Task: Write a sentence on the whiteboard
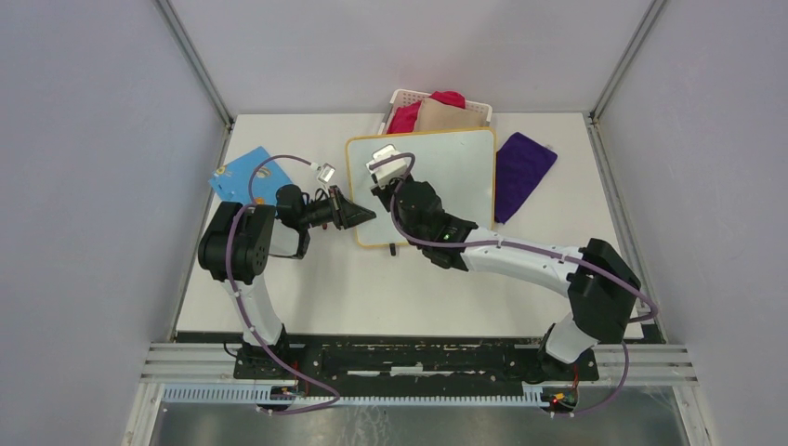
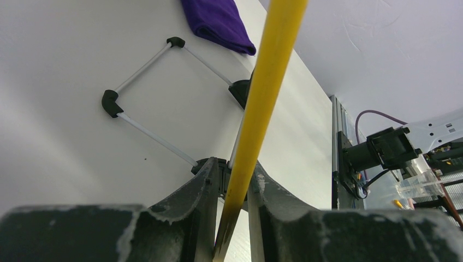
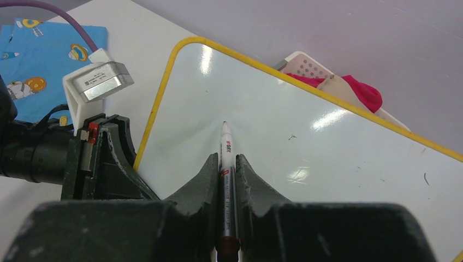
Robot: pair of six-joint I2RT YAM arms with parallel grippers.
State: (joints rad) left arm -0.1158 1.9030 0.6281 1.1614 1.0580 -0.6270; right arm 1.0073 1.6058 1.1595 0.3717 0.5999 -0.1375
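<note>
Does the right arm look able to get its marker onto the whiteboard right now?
Probably yes: the right claw holds the marker, tip at the whiteboard, whose face ahead is bare; the left claw grips only the rim.

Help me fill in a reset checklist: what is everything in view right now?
whiteboard: one, white with yellow rim, table centre
marker: one, white barrel, pointing at the whiteboard
purple cloth: one, purple, right of whiteboard
basket: one, white, behind whiteboard
red cloth: one, red, in basket
tan cloth: one, tan, in basket
blue item: one, blue, table's left rear
table: one, white
left hand: black, shut on whiteboard's rim
right hand: black, shut on marker
</note>
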